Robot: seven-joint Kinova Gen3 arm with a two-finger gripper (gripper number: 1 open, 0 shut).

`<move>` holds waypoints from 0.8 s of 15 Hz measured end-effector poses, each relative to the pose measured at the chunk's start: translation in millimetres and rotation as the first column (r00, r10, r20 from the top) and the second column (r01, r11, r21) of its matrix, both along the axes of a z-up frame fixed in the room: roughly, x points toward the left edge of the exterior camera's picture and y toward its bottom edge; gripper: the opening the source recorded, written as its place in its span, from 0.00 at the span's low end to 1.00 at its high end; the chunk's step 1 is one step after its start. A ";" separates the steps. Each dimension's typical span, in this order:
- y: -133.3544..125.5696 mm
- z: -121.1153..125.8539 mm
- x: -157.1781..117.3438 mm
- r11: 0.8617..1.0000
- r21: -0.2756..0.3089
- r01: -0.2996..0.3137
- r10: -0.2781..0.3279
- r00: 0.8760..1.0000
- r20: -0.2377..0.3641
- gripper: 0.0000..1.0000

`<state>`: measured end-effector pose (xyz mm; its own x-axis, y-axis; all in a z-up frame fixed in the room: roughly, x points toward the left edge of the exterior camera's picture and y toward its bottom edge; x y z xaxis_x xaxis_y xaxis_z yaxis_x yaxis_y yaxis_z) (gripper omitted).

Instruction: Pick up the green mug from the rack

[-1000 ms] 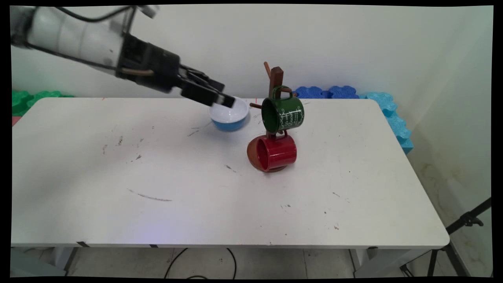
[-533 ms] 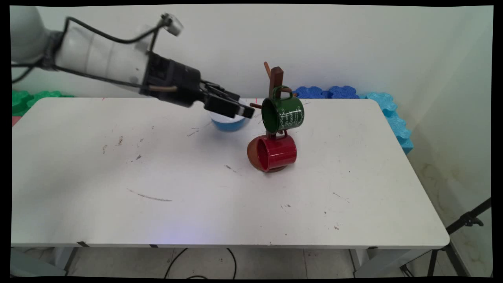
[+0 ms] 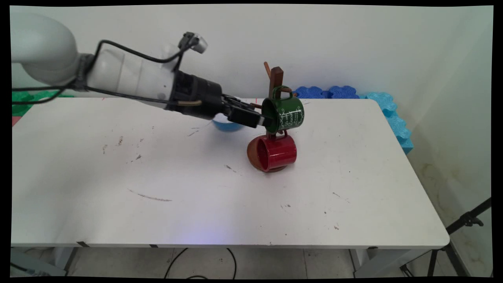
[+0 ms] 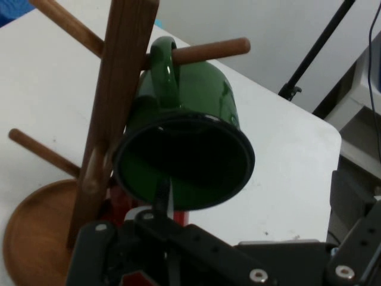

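Right now the black gripper (image 3: 264, 120) is reaching in from the left, level with the open mouth of the green enamel mug (image 3: 283, 114), which is hanging by its handle from a peg of the wooden mug tree (image 3: 276, 78). In the hand view one finger (image 4: 162, 193) is sitting just inside the mug's (image 4: 190, 161) dark rim, while the other is lying off to the right, outside the mug, so the jaws are standing wide open and gripping nothing. Whether the inner finger is touching the rim I cannot tell.

Below the green mug, a red mug (image 3: 275, 153) is hanging on a lower peg of the same tree, its mouth also facing left, just above the tree's round brown base. In the hand view the tree's post (image 4: 116, 101) is running up the left side, with the handle looped over a peg pointing right.

Behind the gripper, a blue bowl (image 3: 228, 126) is sitting on the white table (image 3: 157, 204), mostly hidden by the wrist. Blue and green foam mats (image 3: 353, 93) are lying along the wall beyond the table's far edge.
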<state>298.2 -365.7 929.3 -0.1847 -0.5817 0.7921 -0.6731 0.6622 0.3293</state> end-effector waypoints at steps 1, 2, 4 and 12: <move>-1.7 -3.5 -4.8 1.000 0.000 -0.004 0.004 1.000 -0.007 1.00; -3.1 -5.8 -7.9 1.000 -0.001 -0.008 0.008 1.000 -0.011 1.00; -6.2 -10.9 -13.8 1.000 -0.003 -0.017 0.017 1.000 -0.020 1.00; -18.7 -26.3 -33.4 0.999 -0.014 -0.041 0.040 0.998 -0.050 1.00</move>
